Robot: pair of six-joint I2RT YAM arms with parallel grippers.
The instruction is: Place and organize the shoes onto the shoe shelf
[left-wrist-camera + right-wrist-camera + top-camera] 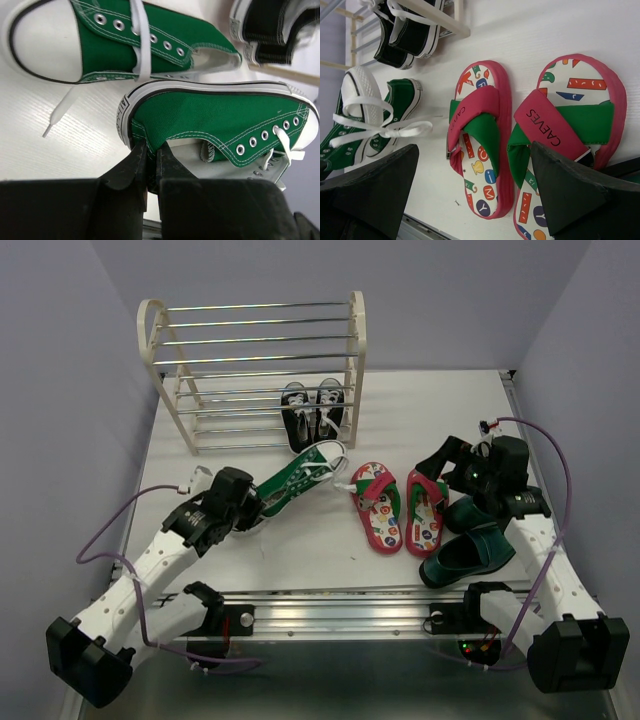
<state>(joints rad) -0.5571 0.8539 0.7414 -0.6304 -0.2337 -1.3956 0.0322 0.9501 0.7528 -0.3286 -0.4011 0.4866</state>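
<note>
My left gripper (150,150) is shut on the heel of a green white-laced sneaker (215,115), which is held up off the table. Its mate (125,40) lies on the table beneath it. From above, the green pair (300,475) is left of centre, with the left gripper (258,508) at its near end. Black white-laced sneakers (312,410) stand at the bottom right of the shoe shelf (358,340). My right gripper (474,147) stands open above the red-pink flip-flops (480,130), holding nothing. Dark teal loafers (470,545) lie at the near right, beside the right arm.
The shelf stands at the back left of the white table (430,400), its upper chrome bars (250,325) bare. Purple walls close in the left, back and right. A metal rail (340,605) runs along the near edge between the arm bases.
</note>
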